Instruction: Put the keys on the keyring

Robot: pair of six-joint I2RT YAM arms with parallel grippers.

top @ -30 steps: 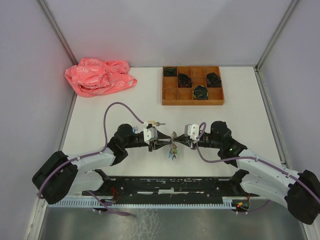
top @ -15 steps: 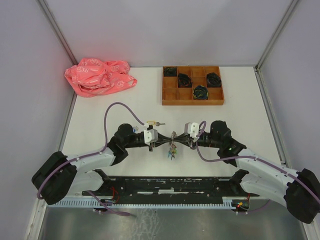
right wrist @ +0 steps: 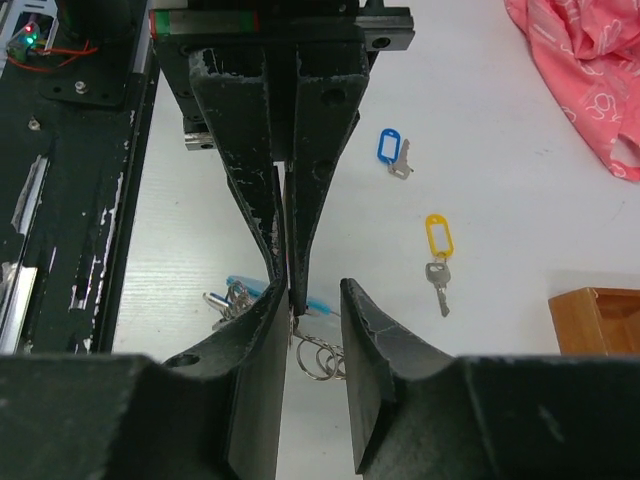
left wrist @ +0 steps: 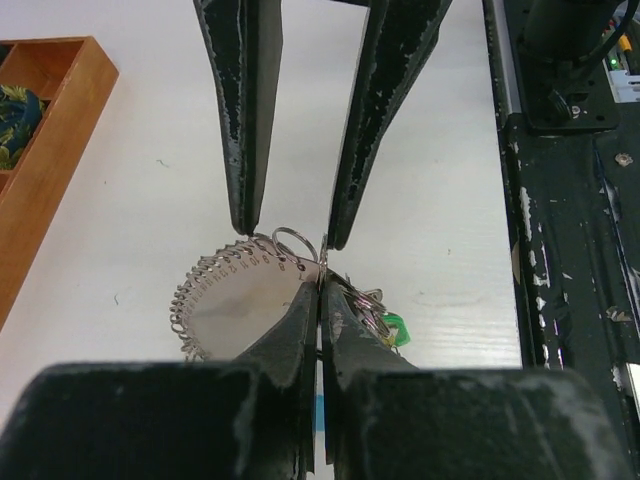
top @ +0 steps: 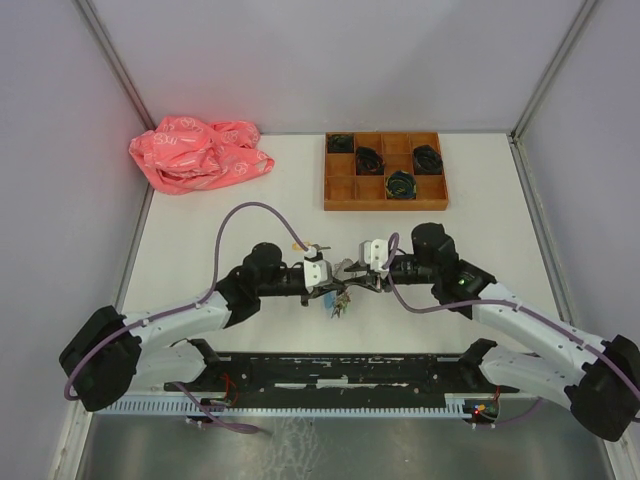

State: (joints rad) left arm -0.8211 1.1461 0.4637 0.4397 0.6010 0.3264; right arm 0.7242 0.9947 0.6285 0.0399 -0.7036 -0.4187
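1. One keyring [left wrist: 215, 292] sits at the centre of the work, well above the table [top: 480, 240] between the two arms. Its fan of silvery pieces hangs to one side, with a green tag and a light-blue section below.
2. Two loose keys lie flat on the table beyond it, not yet threaded. They are a blue-tagged key [right wrist: 392, 150] and a yellow-tagged key [right wrist: 437, 250], near each other but apart.
3. The left gripper [left wrist: 319, 298] has its fingers pressed together on the hoop's wire. This grip likely serves to steady the ring so the other arm can work on it.
4. The right gripper [right wrist: 312, 295] faces it nose to nose, fingers spread to either side of a small split ring [left wrist: 290, 240] on the hoop. It grips nothing. I judge it is lining up to take hold of the hoop or that ring.
5. Neither claw holds a key, so the threading looks far from done.
6. Farther back stand a wooden tray [top: 385, 205] holding dark coiled bundles and a crumpled pink bag [top: 195, 152], both well apart from the work.
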